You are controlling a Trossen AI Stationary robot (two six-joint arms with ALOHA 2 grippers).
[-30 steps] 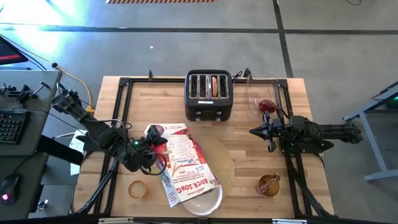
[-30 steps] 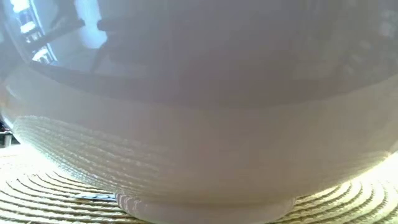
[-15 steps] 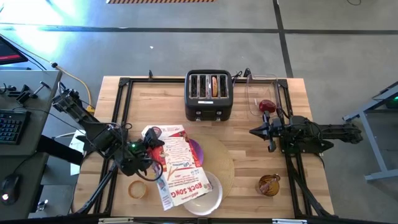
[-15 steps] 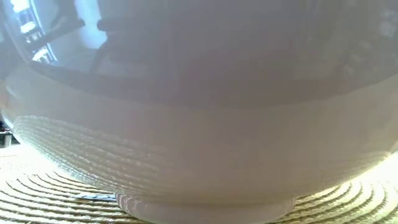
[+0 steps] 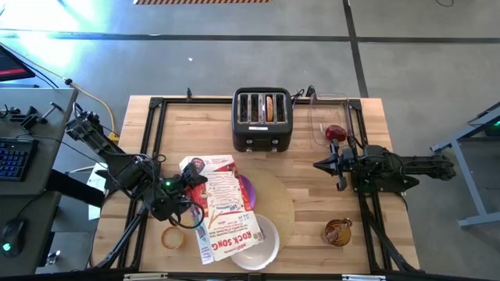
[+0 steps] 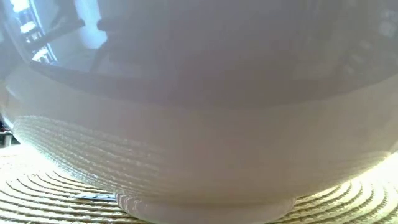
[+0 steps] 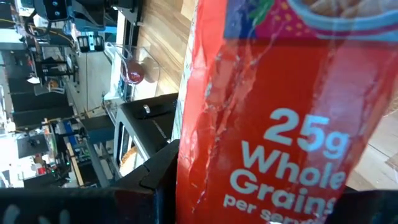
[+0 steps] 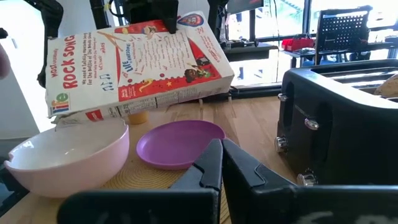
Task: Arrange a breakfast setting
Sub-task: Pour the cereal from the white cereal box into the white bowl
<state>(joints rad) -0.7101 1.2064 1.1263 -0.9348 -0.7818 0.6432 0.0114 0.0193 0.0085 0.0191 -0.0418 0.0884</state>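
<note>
My left gripper [image 5: 190, 191] is shut on a red and white cereal box [image 5: 226, 207]. It holds the box lying nearly level above the table, and the box's low end [image 8: 59, 102] is over the rim of the white bowl [image 5: 264, 246]. The bowl stands on the round tan mat [image 5: 283, 204], beside the small purple plate [image 8: 180, 144]. A small round tan dish lies near the front left. The amber cup [image 5: 338, 232] stands at the front right. The red fruit [image 5: 335, 133] is in a clear container. My right gripper [image 5: 319, 165] is shut and empty. No spoon or loose cereal shows. My left gripper pinches the cereal box between its two fingers near the end away from the bowl [image 8: 177, 28]. The box's red face [image 7: 273, 124] fills the left wrist view. The fingers lie across the box. The box is lifted clear, slanting slightly down toward the bowl.
A black toaster [image 5: 263, 119] with bread in one slot stands at the far middle. Black frame rails [image 5: 148, 156] run along both table sides. The low view is filled by the bowl [image 6: 199, 112] on the mat [image 6: 37, 199].
My left gripper has shifted a little toward the table's near left corner and turned the cereal box. The box's low end has swung from over the bowl's middle toward the bowl's left rim and the near edge. The purple plate now shows more.
</note>
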